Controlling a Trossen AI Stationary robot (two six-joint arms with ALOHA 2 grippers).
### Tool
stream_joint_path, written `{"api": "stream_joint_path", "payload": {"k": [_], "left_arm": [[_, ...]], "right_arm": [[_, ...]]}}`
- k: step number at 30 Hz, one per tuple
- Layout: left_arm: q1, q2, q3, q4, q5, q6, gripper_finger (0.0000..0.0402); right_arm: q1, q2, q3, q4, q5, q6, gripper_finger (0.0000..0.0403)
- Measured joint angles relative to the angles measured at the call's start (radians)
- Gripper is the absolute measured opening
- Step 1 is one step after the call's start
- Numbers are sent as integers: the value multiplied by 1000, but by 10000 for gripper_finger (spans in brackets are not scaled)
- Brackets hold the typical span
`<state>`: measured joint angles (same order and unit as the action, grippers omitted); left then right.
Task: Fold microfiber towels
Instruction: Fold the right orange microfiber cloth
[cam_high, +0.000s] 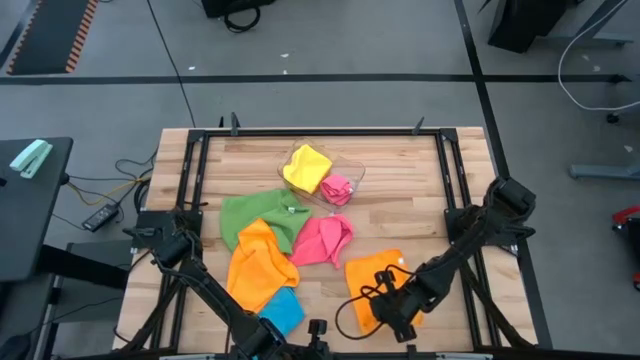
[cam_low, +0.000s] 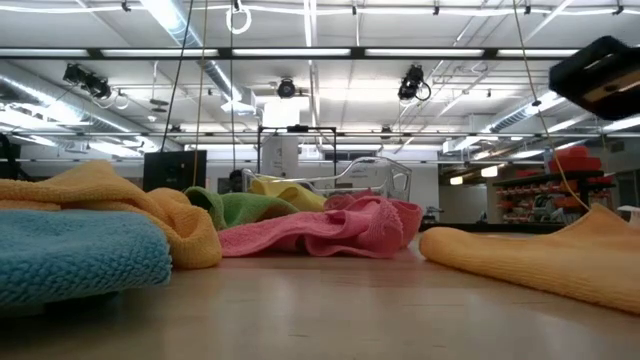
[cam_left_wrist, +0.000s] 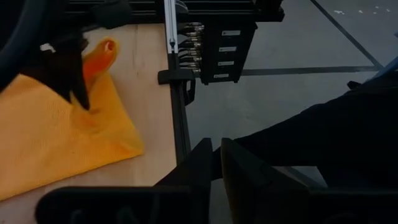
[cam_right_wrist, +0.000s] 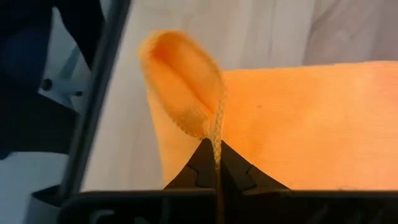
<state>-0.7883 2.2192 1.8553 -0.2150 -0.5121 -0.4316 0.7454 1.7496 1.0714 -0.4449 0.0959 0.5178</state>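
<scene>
The orange towel (cam_high: 375, 285) lay flat near the desk's front right corner, and its front edge was pinched in the right end effector (cam_right_wrist: 217, 163), clenched on a raised fold of the cloth. To fold it well, the judgement was that this pinched edge should be lifted only enough to clear the wood, then carried straight across toward the opposite edge so the two edges met squarely; a skewed pull would likely leave a crooked fold. The grip looked thin, on the hem alone, so a slow carry seemed wise.

The left end effector (cam_left_wrist: 217, 163) hung off the desk's front edge, its fingers nearly together and grasping nothing. Other towels waited in the desk's middle: a second orange towel (cam_high: 258, 265), a blue towel (cam_high: 283, 310), a green towel (cam_high: 255, 212) and a pink towel (cam_high: 325, 240). A yellow towel (cam_high: 307, 165) sat in the clear tray (cam_high: 355, 172) near the back edge.
</scene>
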Motion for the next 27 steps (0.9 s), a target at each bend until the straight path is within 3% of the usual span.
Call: {"api": "stream_joint_path", "payload": {"k": [9,16,27], "left_arm": [[0,0,0,0,0,0,44],[0,0,0,0,0,0,42],[0,0,0,0,0,0,45]], "right_arm": [[-37,0,-55,1,0,-42,5],[-38,0,-98,32,63,-61,32],[-36,0,-139,106,45,-42,92]]}}
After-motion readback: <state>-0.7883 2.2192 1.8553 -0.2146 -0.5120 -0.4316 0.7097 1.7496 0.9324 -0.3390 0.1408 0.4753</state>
